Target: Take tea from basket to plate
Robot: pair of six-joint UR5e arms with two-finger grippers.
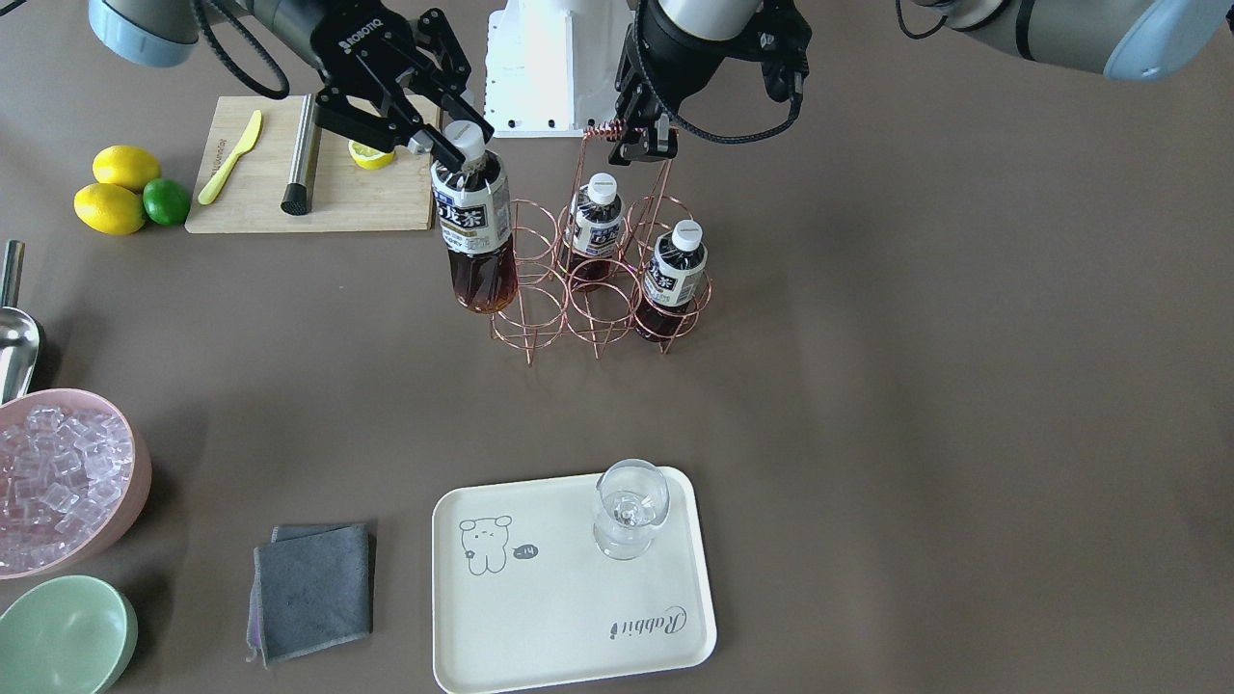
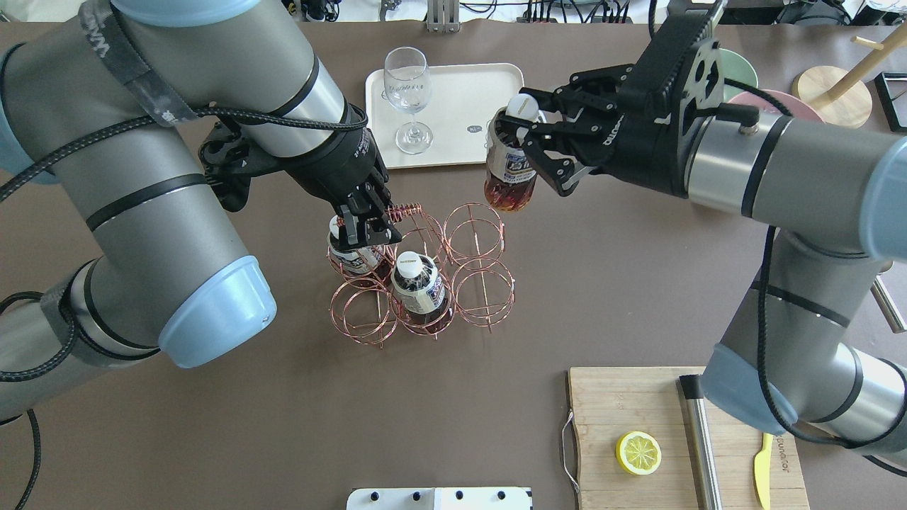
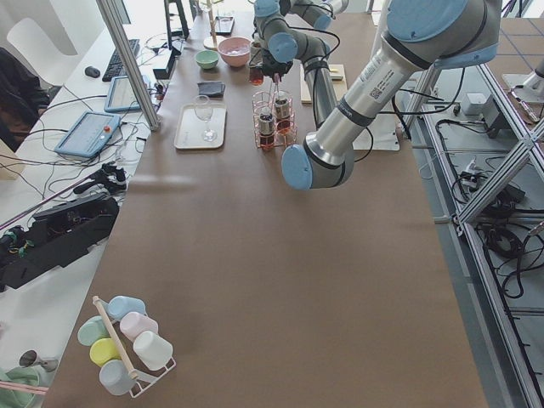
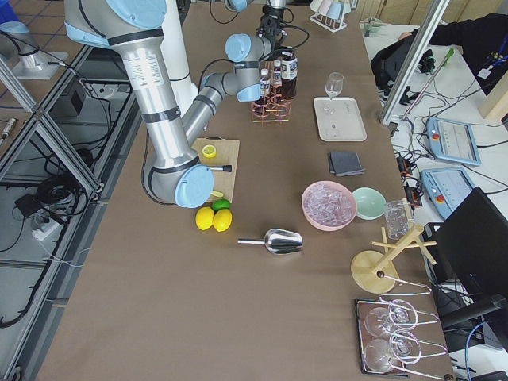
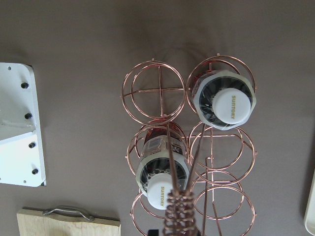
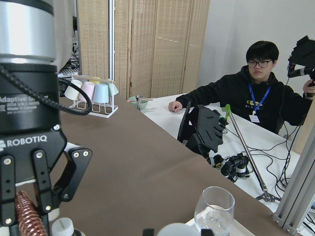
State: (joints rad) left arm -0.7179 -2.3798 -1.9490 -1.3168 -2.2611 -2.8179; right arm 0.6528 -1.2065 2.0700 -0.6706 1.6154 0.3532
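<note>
Tea (image 1: 474,241) between right tool (image 1: 461,146) fingers

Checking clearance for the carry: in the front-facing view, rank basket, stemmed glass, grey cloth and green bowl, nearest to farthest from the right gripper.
1. basket: just beside and below the right gripper, which holds the tea lifted.
2. stemmed glass: standing on a corner of the plate.
3. grey cloth: on the table beside the plate, on the view's left.
4. green bowl: the view's lower-left corner.

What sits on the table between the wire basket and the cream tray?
Nothing: in the front-facing view only bare brown table separates basket and tray; the glass stands on the tray.
</note>
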